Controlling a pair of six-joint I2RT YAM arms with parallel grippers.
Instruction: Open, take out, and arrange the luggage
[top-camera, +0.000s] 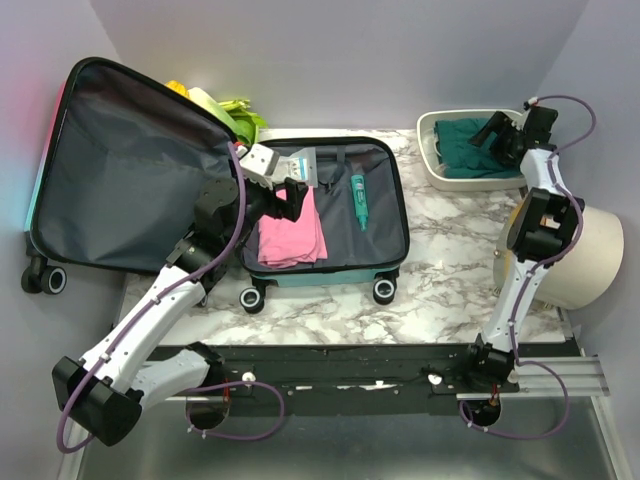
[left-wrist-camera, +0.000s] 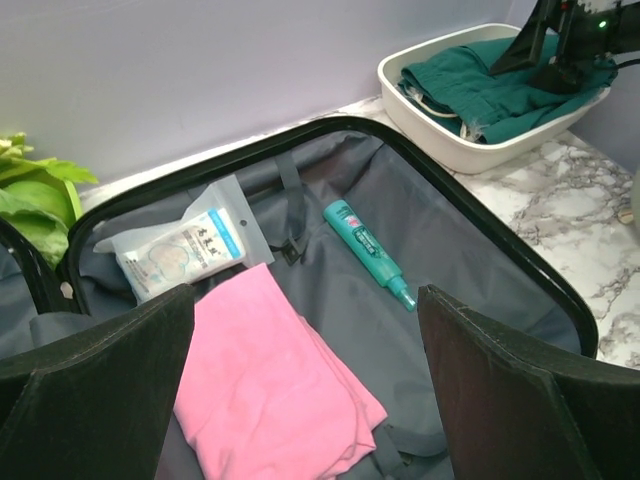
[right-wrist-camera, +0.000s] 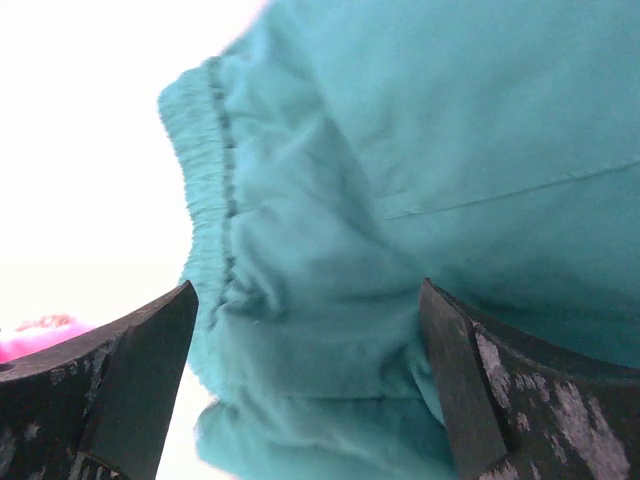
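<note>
In the top view, the luggage (top-camera: 130, 185) is seen open on the marble table (top-camera: 450, 290), its lid propped up at the left and its base in the middle. The left gripper (top-camera: 290, 198) is held over the base, above a pink cloth (top-camera: 290, 240). The right gripper (top-camera: 497, 135) is held over a green garment (top-camera: 458, 148) in the white tray (top-camera: 432, 160), well apart from the luggage. In the left wrist view, the jaws are spread wide with nothing between them. The cloth lies just below, with a white packet (left-wrist-camera: 180, 250) and a teal tube (left-wrist-camera: 368, 250) beyond it on the lining. The packet is probably to be taken out next. It would best be pinched at an edge with the strap (left-wrist-camera: 292, 220) left clear. In the right wrist view, the jaws are likewise spread, and the garment is close beneath but not pinched.
</note>
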